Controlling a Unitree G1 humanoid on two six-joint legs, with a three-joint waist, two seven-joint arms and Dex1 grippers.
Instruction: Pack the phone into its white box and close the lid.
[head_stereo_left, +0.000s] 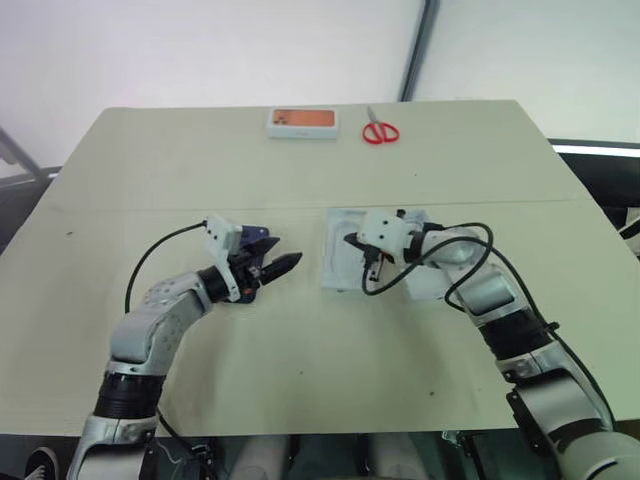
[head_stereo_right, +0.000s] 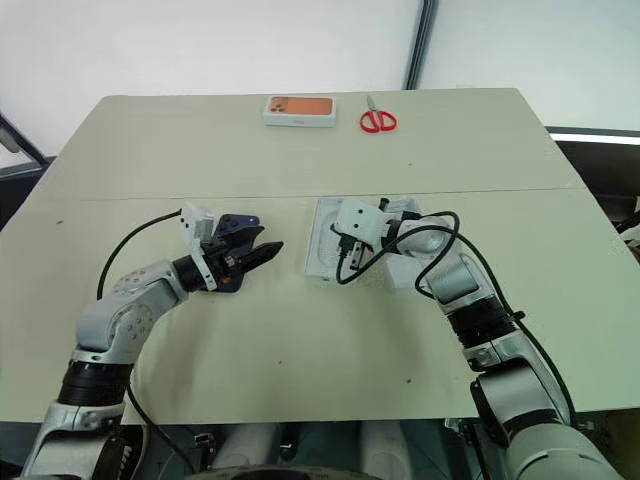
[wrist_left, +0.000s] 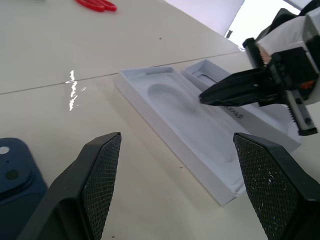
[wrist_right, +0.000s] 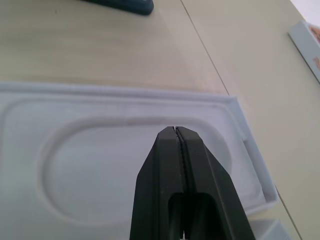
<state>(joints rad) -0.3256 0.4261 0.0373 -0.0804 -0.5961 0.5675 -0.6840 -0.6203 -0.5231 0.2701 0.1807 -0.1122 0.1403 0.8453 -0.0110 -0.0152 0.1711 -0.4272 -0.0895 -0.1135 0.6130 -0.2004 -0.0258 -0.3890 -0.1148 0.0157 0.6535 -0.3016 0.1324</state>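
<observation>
The left tool (head_stereo_left: 278, 266) stood released at frame centre-left beside the dark navy-blue slab phone (head_stereo_left: 254, 239). The right tool (wrist_right: 176, 131) hung clenched, empty, over the shallow white rectangular box (head_stereo_left: 340, 250).

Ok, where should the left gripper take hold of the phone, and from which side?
Probably across the phone's two long edges, coming down from above: it lies flat on the table, camera side up, a thin slab with a raised camera bump. The open left gripper is right beside it.

bright, even light. glare streak on the tabletop (wrist_left: 73, 90) in the left wrist view, blown-out white at one corner there. right wrist fingers (wrist_right: 182, 190) slightly soft up close.
</observation>
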